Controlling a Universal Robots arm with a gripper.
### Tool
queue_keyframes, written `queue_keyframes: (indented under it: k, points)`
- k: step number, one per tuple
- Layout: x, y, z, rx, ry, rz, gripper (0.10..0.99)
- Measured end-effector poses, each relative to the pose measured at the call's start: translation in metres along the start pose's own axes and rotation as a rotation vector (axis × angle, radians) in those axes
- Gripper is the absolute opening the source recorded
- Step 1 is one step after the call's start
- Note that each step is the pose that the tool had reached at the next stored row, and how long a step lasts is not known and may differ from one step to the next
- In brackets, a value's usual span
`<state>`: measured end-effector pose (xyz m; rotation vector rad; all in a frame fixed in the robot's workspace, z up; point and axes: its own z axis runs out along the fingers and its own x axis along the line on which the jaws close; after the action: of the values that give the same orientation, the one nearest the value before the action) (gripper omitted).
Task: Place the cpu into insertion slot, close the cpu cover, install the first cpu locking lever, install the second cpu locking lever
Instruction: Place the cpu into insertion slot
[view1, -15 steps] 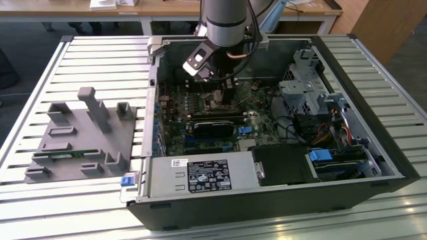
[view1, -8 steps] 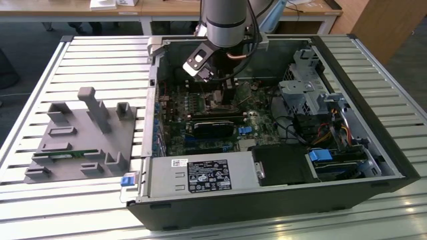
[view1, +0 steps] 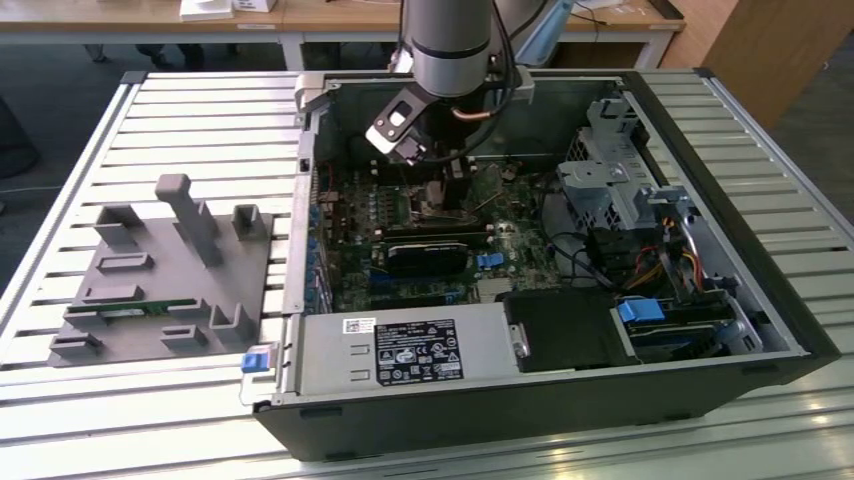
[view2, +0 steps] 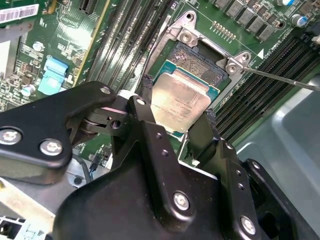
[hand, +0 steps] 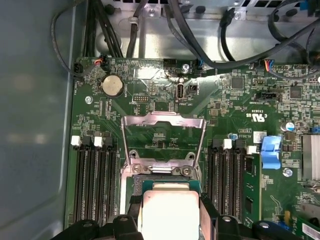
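The tool (view2: 178, 100) is closed on two opposite edges of the cpu (view2: 181, 104), holding it flat over the open slot (view2: 197, 62) and slightly offset towards the tool body, while the cover (hand: 162, 119) stands swung open beyond the slot.

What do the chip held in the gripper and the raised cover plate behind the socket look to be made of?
Chip: a dull silvery-grey metal top, matte with a soft sheen. A green edge shows around it, likely circuit-board laminate. Cover plate: thin bare sheet metal, probably steel, with a brighter finish that catches light along its bent edges.
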<state>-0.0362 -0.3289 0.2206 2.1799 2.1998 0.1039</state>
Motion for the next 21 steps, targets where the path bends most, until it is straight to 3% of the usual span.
queue_keyframes:
  k: [15, 21]
  points:
    - [0.0004, -0.0043, 0.0115, 0.0, -0.0008, 0.001, 0.537]
    - [0.0042, -0.0047, 0.0126, 0.0, -0.0009, 0.001, 0.537]
